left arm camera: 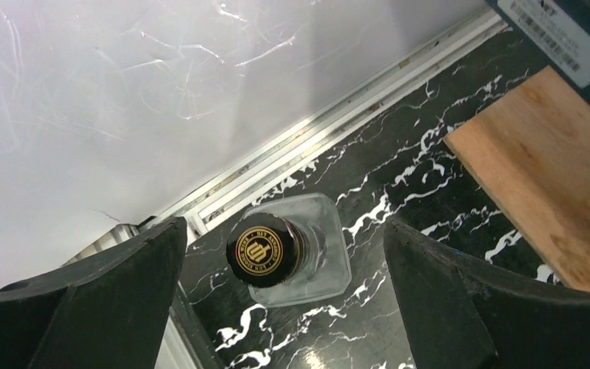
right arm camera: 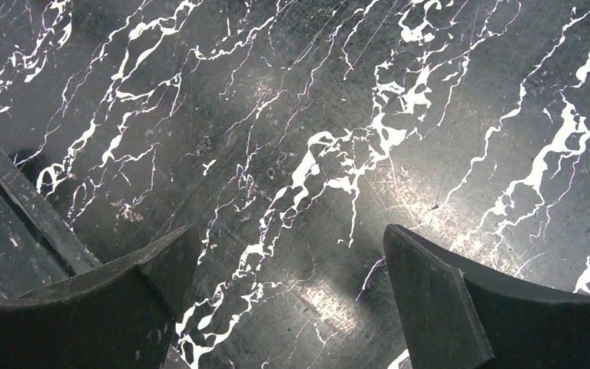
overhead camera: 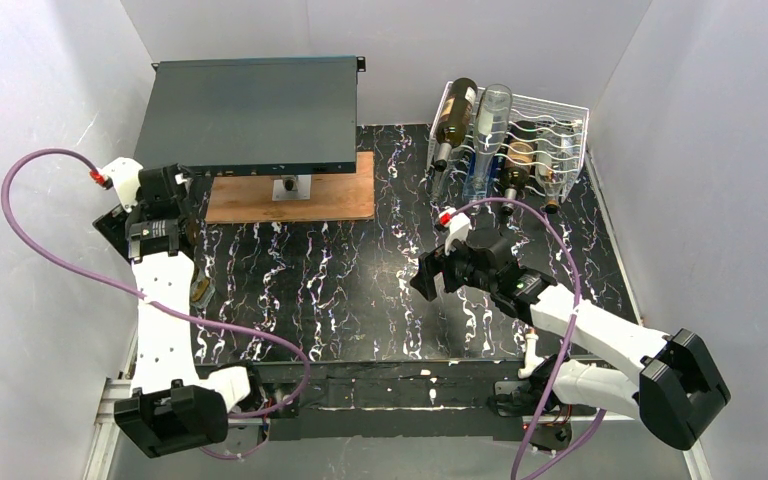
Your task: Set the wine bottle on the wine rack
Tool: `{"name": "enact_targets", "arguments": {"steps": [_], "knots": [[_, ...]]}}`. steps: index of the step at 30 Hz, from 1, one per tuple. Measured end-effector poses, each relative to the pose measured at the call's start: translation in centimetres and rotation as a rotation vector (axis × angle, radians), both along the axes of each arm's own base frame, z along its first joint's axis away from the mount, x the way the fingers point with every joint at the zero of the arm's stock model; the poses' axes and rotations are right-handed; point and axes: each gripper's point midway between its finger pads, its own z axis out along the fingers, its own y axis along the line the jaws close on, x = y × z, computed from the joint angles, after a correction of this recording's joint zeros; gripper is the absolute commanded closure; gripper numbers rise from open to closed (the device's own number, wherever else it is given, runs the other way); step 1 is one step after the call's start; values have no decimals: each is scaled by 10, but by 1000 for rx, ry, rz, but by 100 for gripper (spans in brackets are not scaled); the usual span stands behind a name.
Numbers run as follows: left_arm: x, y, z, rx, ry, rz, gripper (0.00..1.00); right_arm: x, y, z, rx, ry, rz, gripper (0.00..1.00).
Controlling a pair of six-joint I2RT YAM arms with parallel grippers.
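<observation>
The wine bottle (left arm camera: 292,250) stands upright on the black marbled table near its left rail; it is clear glass with a black cap and a gold emblem, seen from above. My left gripper (left arm camera: 283,227) hangs open over it, one finger on each side, touching nothing. From the top view only a sliver of the bottle (overhead camera: 200,292) shows beside the left arm. The wine rack (overhead camera: 563,112), white wavy wire, sits at the back right with several bottles in it. My right gripper (overhead camera: 430,275) is open over bare table (right arm camera: 292,154), in front of the rack.
A dark flat metal box (overhead camera: 255,115) rests on a wooden board (overhead camera: 340,200) at the back left, close to the left gripper. White walls close in both sides. Purple cables loop off both arms.
</observation>
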Motion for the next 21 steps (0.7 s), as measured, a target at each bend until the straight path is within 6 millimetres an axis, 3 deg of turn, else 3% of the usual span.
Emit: {"name": "enact_targets", "arguments": {"steps": [15,21], "knots": [[14,12,-5,-2,-163,59,25,-9,5,4,40,81,-5,2],[15,13,-21,-14,-176,74,37,-11,7,4,58,104,-10,2]]}}
